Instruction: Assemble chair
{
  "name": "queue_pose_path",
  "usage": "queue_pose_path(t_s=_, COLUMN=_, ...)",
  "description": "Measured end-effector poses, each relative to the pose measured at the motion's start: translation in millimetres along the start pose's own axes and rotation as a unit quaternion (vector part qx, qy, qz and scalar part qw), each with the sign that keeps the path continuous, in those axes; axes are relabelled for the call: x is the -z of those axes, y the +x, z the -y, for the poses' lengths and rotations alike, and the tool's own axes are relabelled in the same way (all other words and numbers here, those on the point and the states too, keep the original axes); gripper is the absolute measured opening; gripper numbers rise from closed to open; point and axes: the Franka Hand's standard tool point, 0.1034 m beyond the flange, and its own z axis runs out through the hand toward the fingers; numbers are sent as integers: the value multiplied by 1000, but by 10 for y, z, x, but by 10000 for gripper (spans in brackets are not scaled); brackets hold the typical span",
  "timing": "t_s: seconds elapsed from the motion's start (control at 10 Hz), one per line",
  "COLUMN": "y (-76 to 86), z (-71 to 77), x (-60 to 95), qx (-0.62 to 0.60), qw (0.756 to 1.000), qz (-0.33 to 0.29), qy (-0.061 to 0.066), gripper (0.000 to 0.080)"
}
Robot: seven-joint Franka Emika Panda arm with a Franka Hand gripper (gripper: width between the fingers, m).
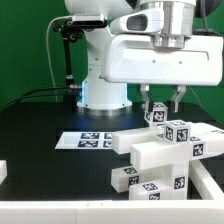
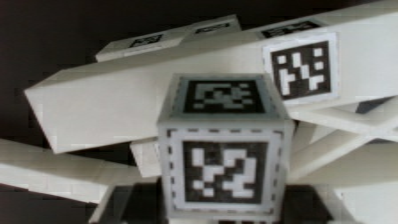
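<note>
The chair lies on its side, mostly put together from white parts with black-and-white tags, at the exterior view's right (image 1: 165, 152). My gripper (image 1: 162, 108) hangs straight down over the top of the chair. Its two fingers (image 1: 147, 101) stand on either side of a small tagged block (image 1: 158, 116). In the wrist view that block (image 2: 222, 150) fills the middle, one tag on its upper face and one on the face toward the camera. My gripper (image 2: 222, 207) is shut on it, with the fingertips mostly hidden at the frame's edge. Other tagged parts (image 2: 299, 68) and a broad slab (image 2: 98, 105) lie behind it.
The marker board (image 1: 92, 140) lies flat on the black table, at the exterior view's left of the chair. The robot's white base (image 1: 100, 85) stands behind it. A white edge (image 1: 3, 172) shows at the far left, and a pale rim (image 1: 60, 208) runs along the table's front.
</note>
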Motion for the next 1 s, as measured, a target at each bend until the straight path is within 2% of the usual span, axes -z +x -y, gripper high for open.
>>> queue_pose_path(t_s=0.2, y=-30, z=30, x=-55, qx=1, qw=1000, qz=-4, qy=-2, gripper=284)
queue_pose_path(t_s=0.9, y=-18, z=-6, x=-59, qx=1, qw=1000, qz=-13, qy=-4, gripper=284)
queue_pose_path(t_s=1.0, y=-18, z=-6, x=-59, qx=1, qw=1000, qz=-13, qy=-4, gripper=479)
